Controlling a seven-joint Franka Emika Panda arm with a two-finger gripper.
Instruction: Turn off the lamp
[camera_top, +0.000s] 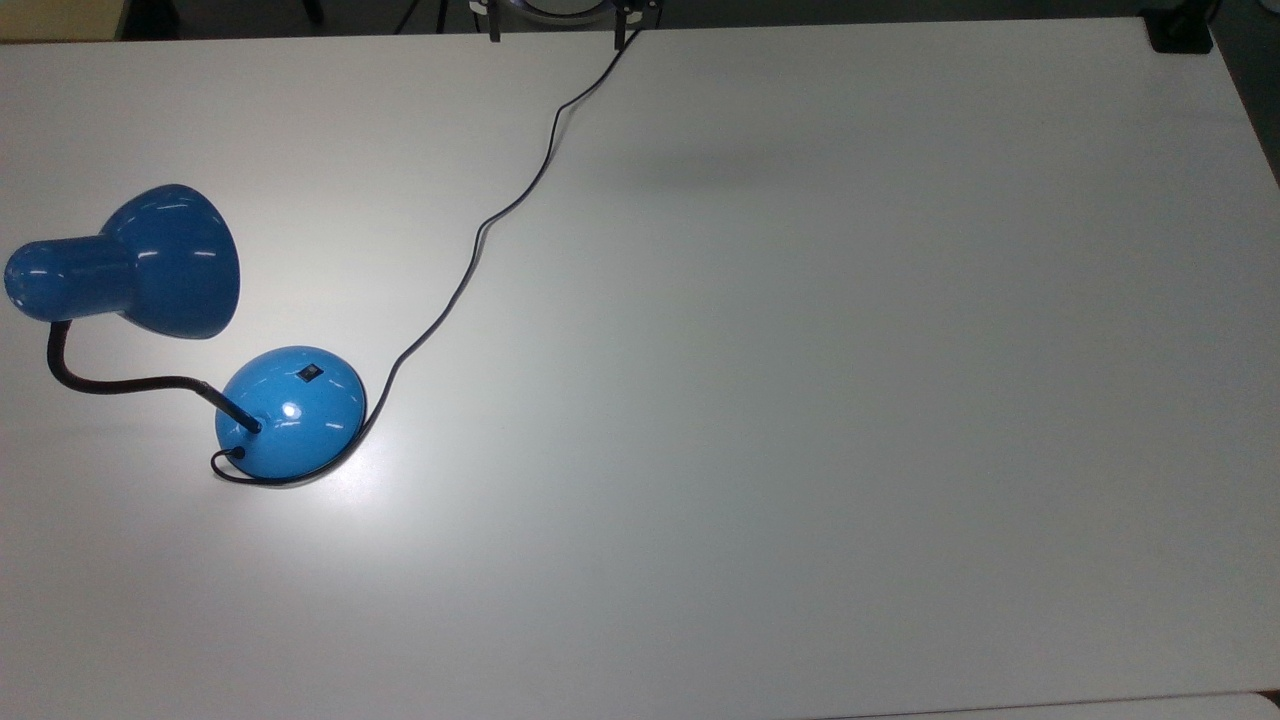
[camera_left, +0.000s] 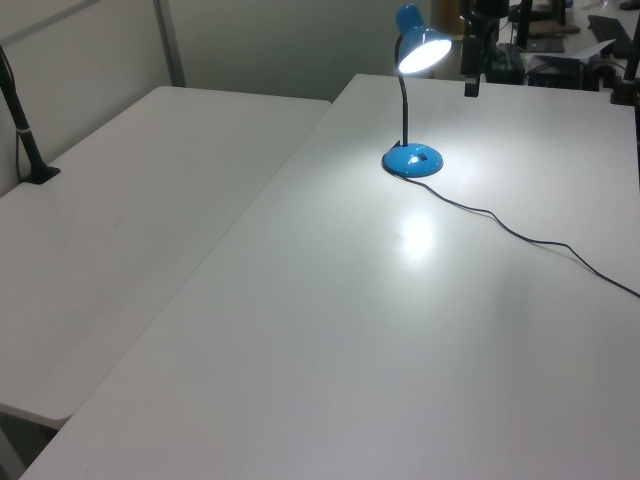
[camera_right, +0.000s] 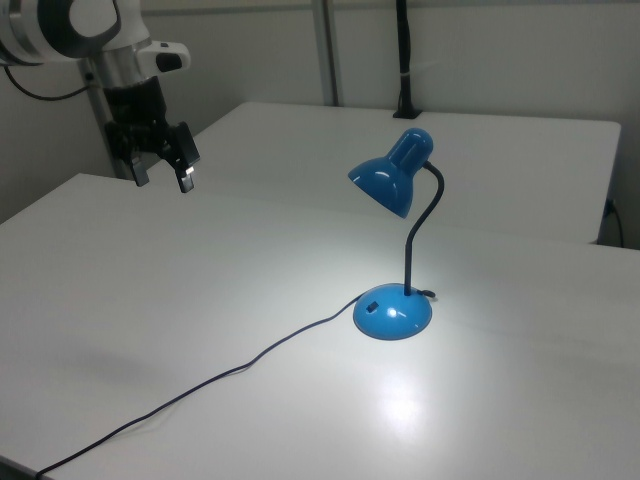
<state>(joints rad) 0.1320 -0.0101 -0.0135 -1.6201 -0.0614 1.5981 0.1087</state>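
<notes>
Well apart from the glossy blue desk lamp (camera_right: 400, 240), the robot's black two-finger gripper (camera_right: 160, 170) hangs above the white table (camera_right: 300, 400), its 2 fingers (camera_right: 186, 175) spread and grasping nothing. Far below and to the right view's right of them, the lamp shines; its small black switch (camera_top: 310, 374) on the domed blue base (camera_top: 290, 410) looks untouched. The whole approach and press remain.

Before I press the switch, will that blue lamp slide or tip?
The lamp may slide: its glossy domed base sits on a smooth table. Tipping seems possible, since the shade hangs off-centre on a thin bendy neck. Press straight down on the switch.
</notes>
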